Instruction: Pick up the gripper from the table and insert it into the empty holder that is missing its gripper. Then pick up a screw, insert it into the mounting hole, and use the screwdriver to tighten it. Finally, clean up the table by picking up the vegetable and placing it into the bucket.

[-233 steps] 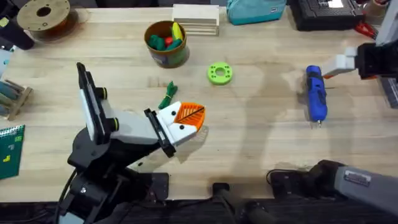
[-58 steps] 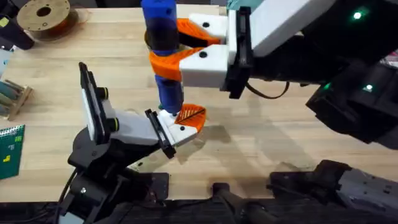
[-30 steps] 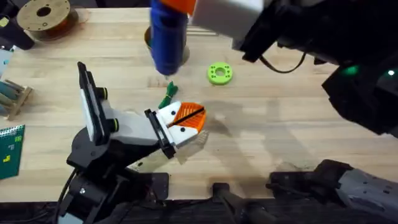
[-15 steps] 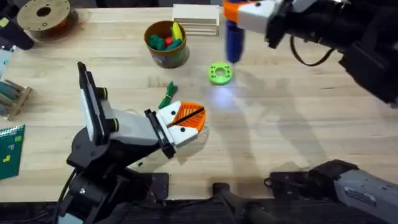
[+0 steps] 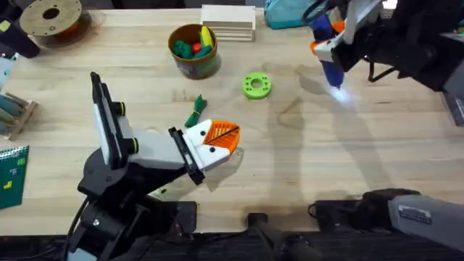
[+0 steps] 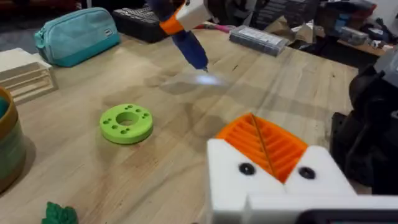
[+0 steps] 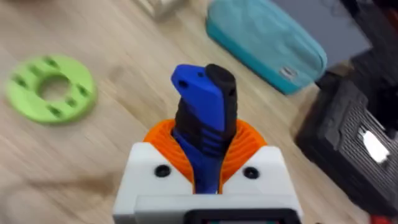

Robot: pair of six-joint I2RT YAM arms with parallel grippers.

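My right gripper (image 5: 330,46) is shut on the blue screwdriver (image 5: 326,54) and holds it bit-down above the back right of the table, a small glow on the wood below. The right wrist view has the screwdriver (image 7: 202,124) clamped between the orange pads (image 7: 160,135). My left gripper (image 5: 217,139) rests low near the table's front centre, shut and holding nothing. Both its white blocks (image 6: 273,186) carry orange ribbed tips (image 6: 264,143) pressed together. The dark green vegetable (image 5: 196,110) lies just behind it. The olive-yellow bucket (image 5: 193,61) stands at the back centre with toy foods inside.
A bright green disc (image 5: 255,85) lies between the bucket and the screwdriver. Along the back edge are a brown spool (image 5: 51,18), a wooden block stack (image 5: 228,20), a teal pouch (image 5: 293,11) and a black case (image 5: 377,18).
My right arm has carried the screwdriver from over the left gripper's tips away to the back right of the table. The left arm and the vegetable have stayed put.
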